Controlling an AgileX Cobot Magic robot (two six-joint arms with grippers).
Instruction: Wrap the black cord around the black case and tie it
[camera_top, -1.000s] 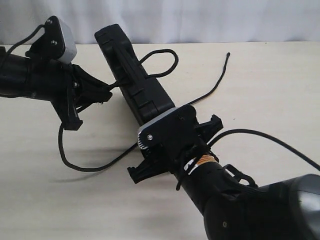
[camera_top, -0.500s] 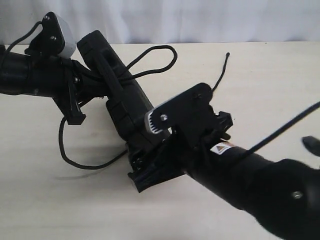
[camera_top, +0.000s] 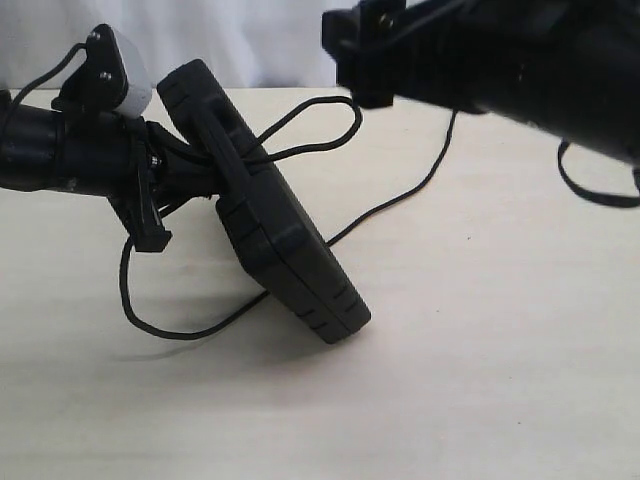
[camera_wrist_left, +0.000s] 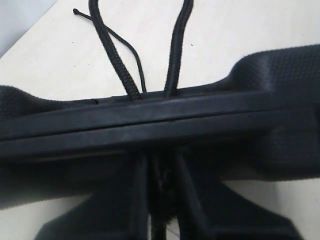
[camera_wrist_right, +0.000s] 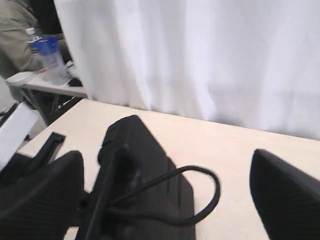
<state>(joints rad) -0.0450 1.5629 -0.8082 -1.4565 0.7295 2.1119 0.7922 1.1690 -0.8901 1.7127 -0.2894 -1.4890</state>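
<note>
The black case (camera_top: 270, 220) stands tilted on its long edge across the tan table (camera_top: 500, 330). The black cord (camera_top: 335, 125) passes through its handle slot and makes a loop beyond it. Another length trails under the case and curves out on the left. My left gripper (camera_top: 195, 170) is against the handle, shut on the black cord (camera_wrist_left: 176, 55) just below the case's edge (camera_wrist_left: 160, 115). My right gripper (camera_top: 360, 55) is raised high at the back, open. In its wrist view the right gripper (camera_wrist_right: 165, 205) hangs above the case (camera_wrist_right: 150, 165) and the cord loop (camera_wrist_right: 212, 192).
A white curtain (camera_wrist_right: 200, 55) hangs behind the table. Beyond it on the left stands a side table with a water bottle (camera_wrist_right: 44, 52). A thick robot cable (camera_top: 590, 190) loops at the right edge.
My right gripper has let go of the case's near end and risen to the upper right. The case stays propped on edge; the left gripper has barely moved.
</note>
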